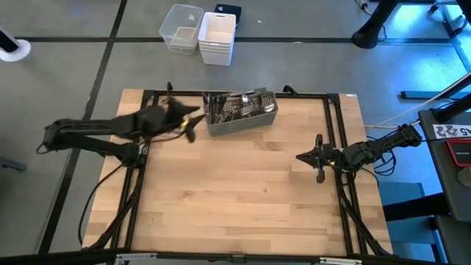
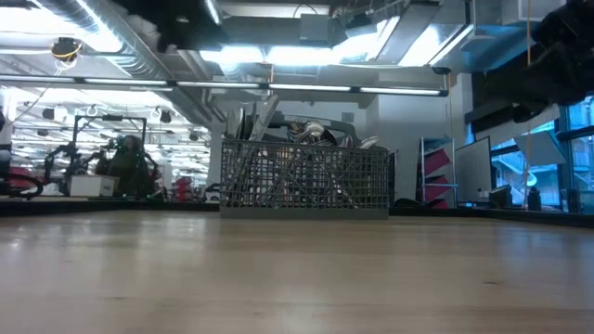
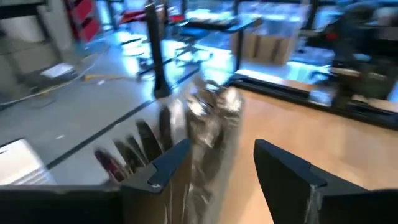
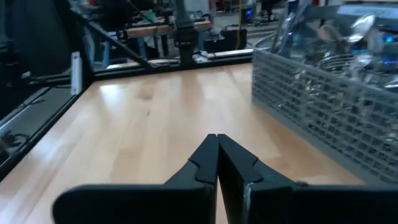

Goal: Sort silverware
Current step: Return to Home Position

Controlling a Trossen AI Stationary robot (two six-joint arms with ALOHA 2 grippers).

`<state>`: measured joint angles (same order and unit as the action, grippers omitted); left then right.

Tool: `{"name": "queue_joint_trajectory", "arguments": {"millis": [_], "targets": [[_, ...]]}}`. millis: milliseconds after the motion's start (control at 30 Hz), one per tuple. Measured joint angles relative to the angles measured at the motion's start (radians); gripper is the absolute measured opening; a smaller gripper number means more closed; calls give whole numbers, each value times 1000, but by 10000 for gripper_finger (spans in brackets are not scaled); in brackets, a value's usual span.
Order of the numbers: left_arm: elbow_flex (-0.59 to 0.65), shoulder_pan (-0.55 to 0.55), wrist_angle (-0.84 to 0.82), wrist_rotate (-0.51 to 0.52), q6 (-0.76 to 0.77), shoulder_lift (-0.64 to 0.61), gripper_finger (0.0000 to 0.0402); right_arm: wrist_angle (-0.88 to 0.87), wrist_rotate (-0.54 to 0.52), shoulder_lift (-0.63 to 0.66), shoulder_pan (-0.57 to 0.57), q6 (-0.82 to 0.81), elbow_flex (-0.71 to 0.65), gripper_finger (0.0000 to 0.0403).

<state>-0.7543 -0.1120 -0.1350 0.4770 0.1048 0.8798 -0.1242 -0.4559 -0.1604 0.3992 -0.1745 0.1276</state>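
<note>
A grey wire-mesh caddy (image 1: 241,118) stands near the table's far edge and holds the silverware (image 1: 237,104), whose shiny handles and heads stick up out of it (image 2: 299,132). My left gripper (image 1: 193,124) hovers just left of the caddy, open, with nothing between its fingers (image 3: 214,163). At the table's right side my right gripper (image 1: 303,157) is shut and holds nothing (image 4: 217,149).
Two white plastic bins (image 1: 199,31) stand on the floor beyond the far edge. Black frame rails (image 1: 335,132) run along the table's left, right and far sides. Bare wood (image 1: 235,199) fills the middle and near part of the table.
</note>
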Motion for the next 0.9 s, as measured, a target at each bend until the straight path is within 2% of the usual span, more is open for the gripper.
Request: {"name": "queue_joint_trajectory", "arguments": {"millis": [100, 233, 400, 600, 700, 900], "targets": [[157, 55, 72, -2, -9, -160, 166, 3, -60, 1, 0, 0, 1, 10], [387, 100, 273, -1, -34, -340, 166, 8, -129, 2, 0, -9, -16, 10], [569, 119, 447, -18, -117, -503, 166, 79, -135, 2, 0, -62, -47, 10], [701, 127, 524, -113, -202, -620, 166, 139, -129, 2, 0, -63, -81, 10], [745, 126, 539, -116, -221, -667, 166, 178, -128, 2, 0, -64, -96, 10], [744, 126, 480, -100, -247, -750, 166, 184, -128, 3, 0, -64, -98, 10]]}}
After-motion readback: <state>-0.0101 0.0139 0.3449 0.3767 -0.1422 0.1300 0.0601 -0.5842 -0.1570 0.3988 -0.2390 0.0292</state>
